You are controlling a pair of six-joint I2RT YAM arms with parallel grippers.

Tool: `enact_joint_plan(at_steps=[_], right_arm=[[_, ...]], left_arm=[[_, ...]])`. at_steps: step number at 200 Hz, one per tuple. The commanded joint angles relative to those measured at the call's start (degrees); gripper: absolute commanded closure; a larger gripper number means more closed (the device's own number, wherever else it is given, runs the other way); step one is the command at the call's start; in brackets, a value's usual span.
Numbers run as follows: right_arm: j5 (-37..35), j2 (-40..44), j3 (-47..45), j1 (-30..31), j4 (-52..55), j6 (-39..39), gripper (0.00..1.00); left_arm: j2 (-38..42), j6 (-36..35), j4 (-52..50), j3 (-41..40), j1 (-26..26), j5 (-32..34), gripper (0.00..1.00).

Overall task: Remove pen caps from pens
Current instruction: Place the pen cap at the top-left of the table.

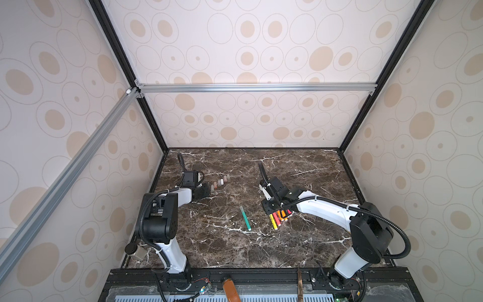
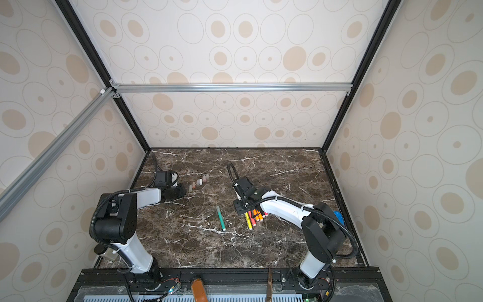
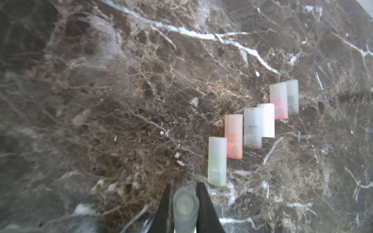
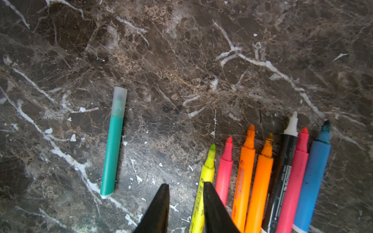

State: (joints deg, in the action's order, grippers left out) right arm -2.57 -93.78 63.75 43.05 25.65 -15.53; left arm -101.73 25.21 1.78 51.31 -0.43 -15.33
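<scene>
My left gripper [image 3: 184, 188] is shut on a pale translucent pen cap [image 3: 184, 205], just above the marble beside a slanted row of several loose pen caps [image 3: 250, 127], some tinted red. That row shows in both top views [image 1: 219, 181] [image 2: 198, 182]. My right gripper [image 4: 185, 186] is open with only bare marble between its fingers. One of its fingers [image 4: 214, 203] lies over a yellow pen [image 4: 203, 191]. This pen is the end one in a row of several uncapped pens [image 4: 260, 177] [image 1: 279, 218]. A green pen [image 4: 113, 145] [image 1: 245, 217] lies apart with its cap [image 4: 119, 101] on.
The marble table [image 1: 300, 170] is boxed in by patterned walls on three sides. A small clear jar [image 1: 136, 251] stands at the front left corner by the left arm's base. A blue object [image 2: 338, 217] sits behind the right arm's elbow.
</scene>
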Motion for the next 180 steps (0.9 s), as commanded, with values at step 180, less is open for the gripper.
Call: enact_joint_plan(at_steps=[180], right_arm=[[3.3, -15.6, 12.3, 9.9, 2.6, -4.1, 0.60]], left_arm=[[1.6, 0.7, 3.5, 0.4, 0.4, -3.8, 0.67]])
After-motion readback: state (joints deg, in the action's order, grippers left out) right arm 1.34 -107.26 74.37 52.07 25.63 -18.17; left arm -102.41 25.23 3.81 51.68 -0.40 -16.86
